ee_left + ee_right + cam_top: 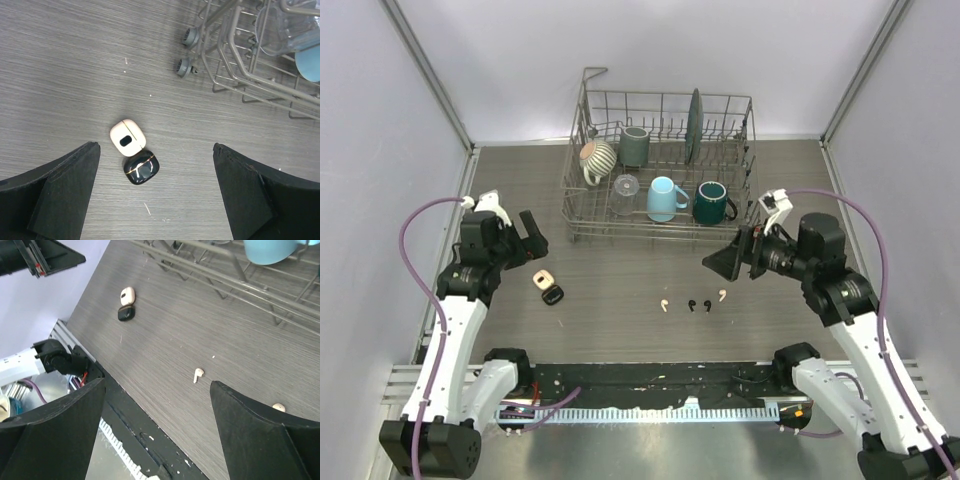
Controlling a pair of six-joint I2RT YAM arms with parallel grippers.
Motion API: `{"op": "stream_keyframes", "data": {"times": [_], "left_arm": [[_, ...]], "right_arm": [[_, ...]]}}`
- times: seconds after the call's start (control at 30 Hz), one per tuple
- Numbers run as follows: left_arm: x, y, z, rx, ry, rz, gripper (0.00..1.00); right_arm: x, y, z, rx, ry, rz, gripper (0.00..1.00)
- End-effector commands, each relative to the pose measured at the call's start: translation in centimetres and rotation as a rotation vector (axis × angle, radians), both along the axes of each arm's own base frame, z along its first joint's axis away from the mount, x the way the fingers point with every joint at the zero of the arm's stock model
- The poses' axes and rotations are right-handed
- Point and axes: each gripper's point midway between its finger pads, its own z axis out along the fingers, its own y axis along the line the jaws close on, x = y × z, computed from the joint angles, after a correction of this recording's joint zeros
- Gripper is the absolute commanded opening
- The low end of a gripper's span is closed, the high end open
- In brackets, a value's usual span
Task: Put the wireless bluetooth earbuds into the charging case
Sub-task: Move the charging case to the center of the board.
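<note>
Right gripper [723, 263] hangs spread wide and empty; left gripper [531, 240] gapes too, holding nothing. Four earbuds [691, 305] lie in a row on the table [620, 262], at seven o'clock from the right one. Two cases [544, 279] touch at five o'clock from the left. The earbuds are probably featherlight, hard and slick, so pinch each gently across its bulb.

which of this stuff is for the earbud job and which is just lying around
job: cream earbuds, black earbuds, cream charging case, black charging case
lying about: dish rack, striped mug, grey mug, light blue mug, dark green mug, clear glass, dark plate
</note>
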Motion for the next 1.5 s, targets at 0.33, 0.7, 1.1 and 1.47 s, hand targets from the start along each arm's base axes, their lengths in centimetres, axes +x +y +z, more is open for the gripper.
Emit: {"op": "stream_keyframes", "data": {"times": [0.33,0.7,1.1,1.47], "left_arm": [[-1.4,3.6,1.5,0.131,-0.064,0.149,1.00],[-3.6,6.1,2.5,0.170,-0.086,0.308,1.00],[-4.4,6.6,3.0,0.154,-0.131,0.359,1.00],[-3.1,3.0,2.7,0.071,-0.134,0.154,1.00]], "right_arm": [[-3.1,8.7,-0.9,-0.193,-0.033,0.171,0.93],[-6.1,19.8,-6.7,-0.445,-0.110,0.343,0.93],[-5.8,25.6,-8.5,-0.315,-0.145,0.379,0.83],[-4.9,25.6,-8.4,-0.357,-0.278,0.410,0.90]]}}
